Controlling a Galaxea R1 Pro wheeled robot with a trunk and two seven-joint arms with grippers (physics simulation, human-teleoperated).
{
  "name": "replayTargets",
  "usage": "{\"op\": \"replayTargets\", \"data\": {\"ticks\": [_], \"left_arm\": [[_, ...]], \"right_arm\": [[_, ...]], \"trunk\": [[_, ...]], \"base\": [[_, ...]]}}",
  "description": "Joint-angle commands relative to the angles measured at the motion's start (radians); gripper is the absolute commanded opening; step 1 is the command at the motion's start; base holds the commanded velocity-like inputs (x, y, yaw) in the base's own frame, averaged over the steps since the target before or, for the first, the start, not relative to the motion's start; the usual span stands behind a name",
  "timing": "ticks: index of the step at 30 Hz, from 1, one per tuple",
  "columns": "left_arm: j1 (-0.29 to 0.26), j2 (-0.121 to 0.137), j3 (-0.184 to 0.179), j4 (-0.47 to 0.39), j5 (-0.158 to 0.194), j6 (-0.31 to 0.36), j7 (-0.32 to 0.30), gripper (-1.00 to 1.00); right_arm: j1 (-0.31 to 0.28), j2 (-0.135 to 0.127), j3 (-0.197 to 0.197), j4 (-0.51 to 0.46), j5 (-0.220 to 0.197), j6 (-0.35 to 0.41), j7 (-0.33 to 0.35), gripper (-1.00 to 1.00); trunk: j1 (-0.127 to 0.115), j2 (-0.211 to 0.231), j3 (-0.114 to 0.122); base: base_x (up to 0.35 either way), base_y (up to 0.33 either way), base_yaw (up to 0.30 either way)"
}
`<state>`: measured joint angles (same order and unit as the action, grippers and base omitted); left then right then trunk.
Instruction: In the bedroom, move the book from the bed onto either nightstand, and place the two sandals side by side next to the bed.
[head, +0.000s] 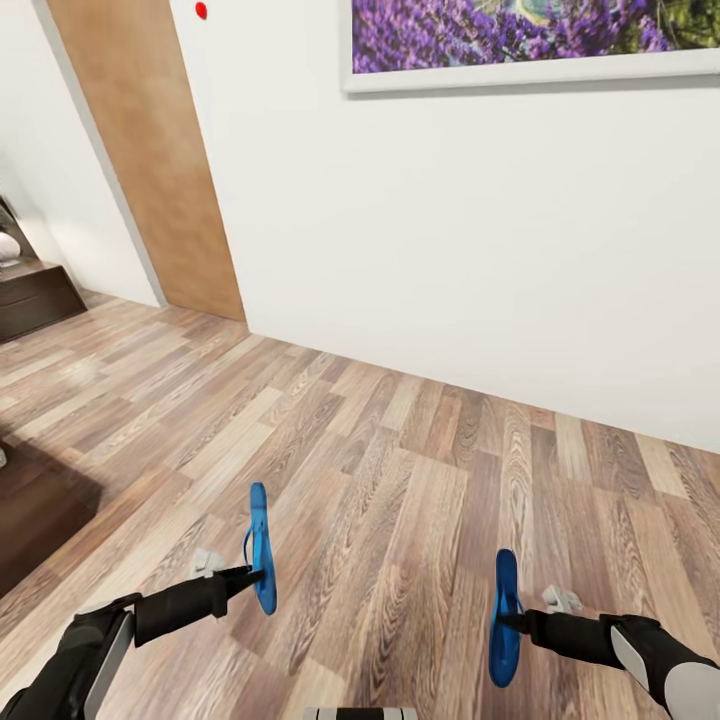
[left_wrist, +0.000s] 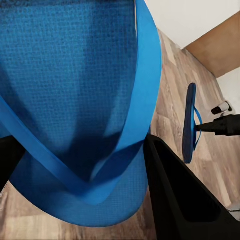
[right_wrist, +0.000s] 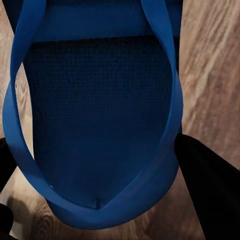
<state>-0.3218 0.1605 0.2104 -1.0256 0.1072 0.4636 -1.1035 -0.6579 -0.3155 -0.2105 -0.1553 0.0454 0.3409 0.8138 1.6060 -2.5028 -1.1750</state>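
Wood-plank floor (head: 400, 480) | white wall (head: 480, 250) | each tool clamped on one sandal: left tool (head: 250, 574), right tool (head: 512, 620)

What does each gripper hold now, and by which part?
Each holds one blue sandal on edge: left gripper on the left sandal, right gripper on the right sandal, apparently by the straps.

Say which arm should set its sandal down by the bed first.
Left, probably. The left gripper holds its sandal on the side where a dark wooden edge, possibly the bed, shows. The right gripper holds the other sandal over open floor, farther away.
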Motion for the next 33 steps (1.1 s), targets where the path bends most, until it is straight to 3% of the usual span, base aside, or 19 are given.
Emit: {"op": "replayTargets", "data": {"ticks": [1,8,9,12,13,14,16,19,23,27,33], "left_arm": [[0.000,0.000,0.000,0.003,0.003,0.007,0.003,-1.00],[0.000,-0.026,-0.019,0.106,-0.007,-0.008,0.175,-1.00],[0.000,-0.026,-0.023,0.123,-0.007,-0.025,0.183,-1.00],[0.000,-0.027,-0.031,0.258,-0.007,-0.158,0.196,-1.00],[0.000,-0.027,-0.032,0.290,-0.007,-0.191,0.198,-1.00],[0.000,-0.028,-0.035,0.357,-0.012,-0.244,0.200,-1.00],[0.000,-0.028,-0.035,0.390,-0.034,-0.257,0.201,-1.00],[0.000,-0.028,-0.035,0.462,-0.094,-0.296,0.227,-1.00],[0.000,-0.029,-0.035,0.581,-0.124,-0.412,0.312,-1.00],[0.000,-0.035,-0.036,0.631,-0.128,-0.452,0.343,-1.00],[0.000,-0.055,-0.034,0.641,-0.130,-0.461,0.351,-1.00]], "right_arm": [[0.000,0.000,-0.007,-0.001,0.005,0.009,0.004,-1.00],[0.000,0.001,-0.009,0.001,0.004,0.009,0.004,-1.00],[0.001,0.001,-0.009,0.001,0.004,0.009,0.004,-1.00],[0.002,0.002,-0.009,0.003,0.004,-0.004,0.005,-1.00],[0.002,0.002,-0.009,0.007,0.004,-0.025,0.005,-1.00],[0.004,0.002,-0.009,0.075,0.004,-0.142,0.005,-1.00],[0.004,0.002,-0.009,0.143,0.005,-0.221,0.004,-1.00],[0.005,0.002,-0.009,0.201,0.007,-0.279,0.004,-1.00],[0.006,0.002,-0.009,0.219,0.009,-0.293,0.004,-1.00],[0.006,0.003,-0.009,0.230,0.011,-0.296,0.002,-1.00],[0.008,0.008,-0.009,0.233,0.011,-0.324,-0.001,-1.00]], "trunk": [[-0.001,0.000,0.003],[-0.004,0.002,0.030],[-0.004,0.002,0.034],[-0.006,0.003,0.046],[-0.006,0.003,0.050],[-0.010,0.010,0.053],[-0.018,0.024,0.059],[-0.029,0.045,0.068],[-0.044,0.073,0.081],[-0.060,0.101,0.093],[-0.083,0.143,0.112]], "base": [[0.000,0.000,0.000],[0.000,0.000,0.000],[0.000,0.000,0.000],[0.000,0.000,0.000],[0.000,0.000,0.000],[0.000,0.000,0.000],[0.000,0.000,0.000],[0.000,0.000,0.000],[0.000,0.000,0.000],[0.000,0.000,0.000],[0.000,0.000,0.000]]}}
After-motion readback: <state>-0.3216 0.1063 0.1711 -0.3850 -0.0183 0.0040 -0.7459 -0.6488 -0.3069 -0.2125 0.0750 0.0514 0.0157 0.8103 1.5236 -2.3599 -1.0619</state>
